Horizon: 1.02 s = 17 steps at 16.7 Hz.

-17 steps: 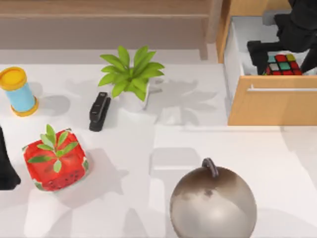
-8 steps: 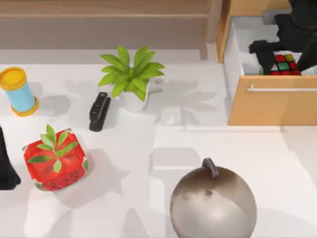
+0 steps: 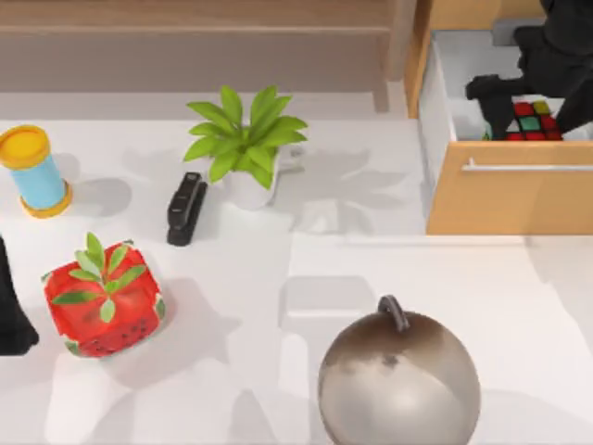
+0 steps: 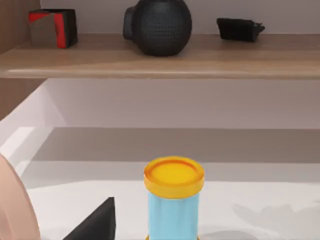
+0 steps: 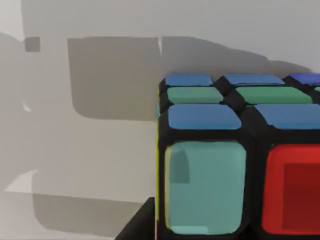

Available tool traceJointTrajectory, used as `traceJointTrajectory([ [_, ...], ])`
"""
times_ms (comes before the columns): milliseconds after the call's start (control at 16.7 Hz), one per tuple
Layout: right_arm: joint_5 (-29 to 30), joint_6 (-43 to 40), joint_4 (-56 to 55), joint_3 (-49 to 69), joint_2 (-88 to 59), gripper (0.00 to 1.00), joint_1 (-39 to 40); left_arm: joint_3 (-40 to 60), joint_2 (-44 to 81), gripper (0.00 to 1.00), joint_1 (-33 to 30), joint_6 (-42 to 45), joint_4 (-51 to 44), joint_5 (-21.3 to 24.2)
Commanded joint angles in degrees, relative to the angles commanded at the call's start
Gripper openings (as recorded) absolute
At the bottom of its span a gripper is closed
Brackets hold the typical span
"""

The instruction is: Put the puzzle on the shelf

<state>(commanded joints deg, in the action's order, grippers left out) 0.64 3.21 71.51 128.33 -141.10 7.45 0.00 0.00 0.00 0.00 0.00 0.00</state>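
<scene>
White tabletop (image 3: 278, 269) is seen from above; inside the open drawer (image 3: 505, 176), at the table's right, the puzzle (image 3: 532, 121) is gripped by the right gripper (image 3: 530, 109), barely shifted since a half-second ago. Open room lies below the shelf (image 4: 160, 57).

Bright, even rendered light with soft shadows

The white table (image 3: 278, 278) is brightly lit; the potted plant (image 3: 246, 139) and metal sphere (image 3: 398, 380) cast pale, soft-edged shadows across it, the sphere carries a dull sheen, and close surfaces in the wrist views look soft.
</scene>
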Motion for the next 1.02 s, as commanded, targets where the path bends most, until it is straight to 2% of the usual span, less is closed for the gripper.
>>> traceJointTrajectory([
  [360, 0.3, 0.2, 0.7, -0.5, 0.8, 0.00, 0.3, 0.0, 0.0, 1.00, 0.0, 0.0, 0.0, 0.0],
  [780, 4.7, 2.8, 9.8, 3.6, 9.8, 0.00, 2.0, 0.0, 0.0, 1.00, 0.0, 0.0, 0.0, 0.0],
  [1020, 5.4, 2.4, 12.0, 4.6, 6.6, 0.00, 2.6, 0.0, 0.0, 1.00, 0.0, 0.0, 0.0, 0.0],
])
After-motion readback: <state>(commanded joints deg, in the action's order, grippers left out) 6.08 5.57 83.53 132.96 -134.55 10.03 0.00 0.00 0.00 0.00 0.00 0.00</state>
